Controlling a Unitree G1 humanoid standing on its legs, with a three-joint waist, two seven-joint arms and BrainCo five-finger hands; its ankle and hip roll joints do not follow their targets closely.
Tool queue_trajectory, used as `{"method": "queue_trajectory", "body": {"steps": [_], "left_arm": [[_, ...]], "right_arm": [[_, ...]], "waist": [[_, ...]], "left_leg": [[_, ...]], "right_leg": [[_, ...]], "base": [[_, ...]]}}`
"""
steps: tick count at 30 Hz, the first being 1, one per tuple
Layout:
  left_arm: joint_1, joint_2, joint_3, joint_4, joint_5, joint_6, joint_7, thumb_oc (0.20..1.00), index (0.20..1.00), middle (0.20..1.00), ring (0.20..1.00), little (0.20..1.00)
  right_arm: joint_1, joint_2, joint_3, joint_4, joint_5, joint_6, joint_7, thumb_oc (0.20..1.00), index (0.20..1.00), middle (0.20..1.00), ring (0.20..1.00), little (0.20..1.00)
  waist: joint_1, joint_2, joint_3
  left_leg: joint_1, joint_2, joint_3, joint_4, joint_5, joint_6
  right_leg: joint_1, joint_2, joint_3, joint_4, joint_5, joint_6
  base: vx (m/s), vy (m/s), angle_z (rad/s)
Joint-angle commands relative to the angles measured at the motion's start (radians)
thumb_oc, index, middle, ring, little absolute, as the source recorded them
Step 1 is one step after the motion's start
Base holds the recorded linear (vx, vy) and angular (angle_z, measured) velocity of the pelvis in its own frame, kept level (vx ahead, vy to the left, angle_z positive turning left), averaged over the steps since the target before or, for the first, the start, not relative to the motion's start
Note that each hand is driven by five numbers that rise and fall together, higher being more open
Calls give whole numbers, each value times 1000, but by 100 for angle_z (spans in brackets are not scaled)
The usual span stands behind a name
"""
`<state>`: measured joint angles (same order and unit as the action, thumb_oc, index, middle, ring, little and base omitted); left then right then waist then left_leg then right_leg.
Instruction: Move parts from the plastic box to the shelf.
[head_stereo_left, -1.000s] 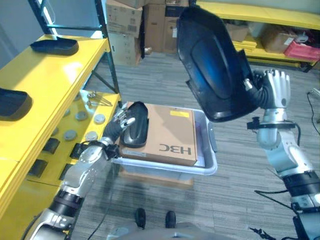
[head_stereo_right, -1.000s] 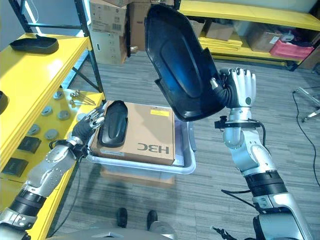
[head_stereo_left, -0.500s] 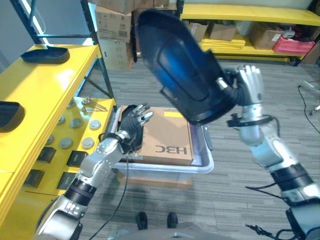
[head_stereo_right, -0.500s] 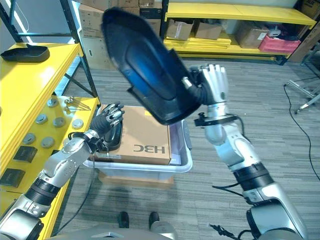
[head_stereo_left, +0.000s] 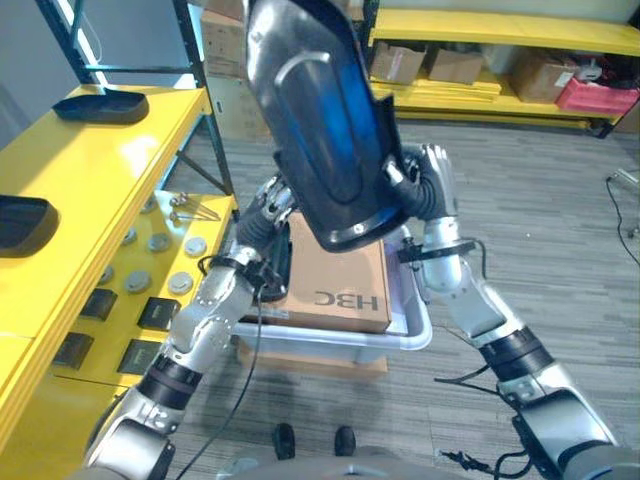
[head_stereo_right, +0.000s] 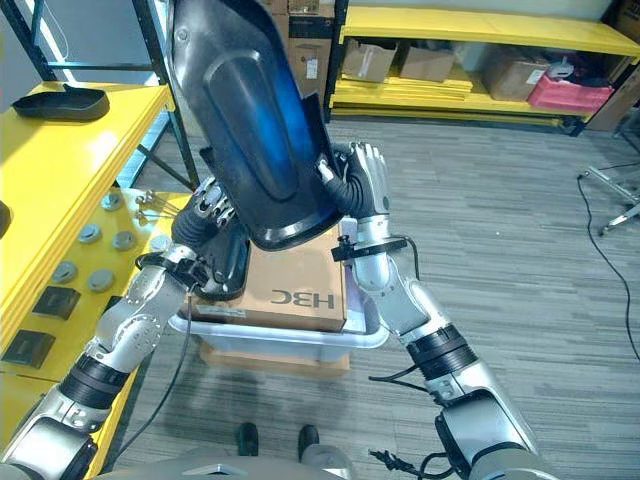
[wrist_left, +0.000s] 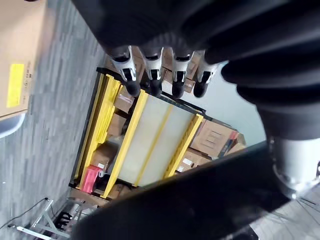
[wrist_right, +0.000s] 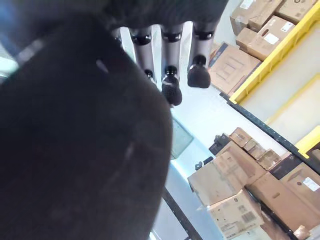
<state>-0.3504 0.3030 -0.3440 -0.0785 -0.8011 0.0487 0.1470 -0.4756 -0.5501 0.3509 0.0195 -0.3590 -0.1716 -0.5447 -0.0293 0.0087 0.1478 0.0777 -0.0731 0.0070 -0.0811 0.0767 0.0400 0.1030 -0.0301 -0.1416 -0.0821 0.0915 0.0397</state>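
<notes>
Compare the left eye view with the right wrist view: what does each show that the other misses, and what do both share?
Left eye view alone: the left hand beside a small black part on the cardboard box in the plastic box, and the yellow shelf. Right wrist view alone: the right hand's fingers straight past the part's edge. Both: the large black part at the right hand.

Bright, even indoor light. A blue glare streaks the glossy black part (head_stereo_left: 325, 120); white sheen lies on the yellow shelf (head_stereo_left: 110, 170) at 9 o'clock. Wrist views blur close up.
</notes>
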Motion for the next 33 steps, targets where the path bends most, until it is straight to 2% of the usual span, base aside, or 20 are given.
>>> {"method": "queue_trajectory", "body": {"steps": [1, 7, 10, 11, 12, 14, 17, 24, 28, 33], "left_arm": [[-147, -52, -46, 25, 58, -24, -4, 200, 200, 200, 200, 200], [-154, -41, -68, 31, 113, -4, -25, 200, 200, 200, 200, 200], [-154, -38, -73, 32, 112, 17, -33, 200, 200, 200, 200, 200], [-153, -37, -74, 33, 112, 15, -19, 934, 934, 934, 934, 934], [-150, -35, -74, 35, 111, 13, -3, 1000, 1000, 1000, 1000, 1000], [-145, -28, -69, 38, 120, 4, 15, 1000, 1000, 1000, 1000, 1000], [-129, 11, -33, 41, 243, -24, 59, 1000, 1000, 1000, 1000, 1000], [-137, 70, 9, 53, 382, -18, 71, 1000, 1000, 1000, 1000, 1000], [-137, 82, 10, 64, 408, -5, 61, 1000, 1000, 1000, 1000, 1000], [-136, 93, 4, 79, 352, -4, 30, 1000, 1000, 1000, 1000, 1000]], "right_arm": [[-47, 40, 125, -91, -48, -116, 23, 200, 200, 200, 200, 200], [-54, 52, 138, -104, -58, -112, 6, 200, 200, 200, 200, 200], [-55, 50, 137, -108, -63, -89, -7, 200, 200, 200, 200, 200], [-54, 49, 137, -105, -72, -75, -28, 200, 200, 200, 200, 200], [-53, 43, 133, -101, -77, -64, -46, 200, 200, 200, 200, 200], [-47, 35, 122, -100, -87, -50, -67, 200, 200, 200, 200, 200], [-30, -24, 52, -104, -108, -10, -125, 200, 200, 200, 200, 200], [-17, -129, -43, -82, -139, -11, -156, 200, 200, 200, 200, 200], [-18, -157, -68, -68, -163, 6, -179, 200, 200, 200, 200, 200], [-34, -220, -113, -22, -173, 43, -237, 200, 200, 200, 200, 200]], "waist": [[25, -34, -57], [26, -32, -61], [26, -30, -61], [26, -30, -61], [25, -29, -61], [24, -28, -63], [20, -29, -61], [15, -37, -62], [11, -38, -63], [6, -42, -65]], "left_leg": [[49, 48, 49, -6, -108, -17], [48, 46, 49, -6, -109, -15], [49, 47, 50, -6, -108, -15], [49, 47, 51, -6, -107, -15], [50, 47, 51, -6, -107, -15], [51, 47, 51, -6, -108, -15], [50, 47, 52, -6, -107, -14], [51, 49, 55, -6, -108, -16], [52, 50, 57, -6, -109, -16], [54, 52, 60, -6, -110, -18]], "right_leg": [[26, -39, -8, -5, -51, 63], [24, -39, -5, -5, -51, 63], [24, -40, -6, -5, -50, 63], [25, -40, -5, -5, -49, 63], [25, -40, -4, -5, -49, 64], [25, -40, -3, -5, -49, 64], [23, -39, 0, -5, -47, 67], [24, -39, -2, -5, -48, 69], [25, -38, 1, -5, -48, 69], [26, -38, 2, -5, -47, 72]], "base": [[0, 0, 0], [0, 0, 0], [0, 0, 0], [0, 0, 0], [0, 0, 0], [0, 0, 0], [0, 0, 0], [0, 0, 0], [0, 0, 0], [18, -3, -6]]}}
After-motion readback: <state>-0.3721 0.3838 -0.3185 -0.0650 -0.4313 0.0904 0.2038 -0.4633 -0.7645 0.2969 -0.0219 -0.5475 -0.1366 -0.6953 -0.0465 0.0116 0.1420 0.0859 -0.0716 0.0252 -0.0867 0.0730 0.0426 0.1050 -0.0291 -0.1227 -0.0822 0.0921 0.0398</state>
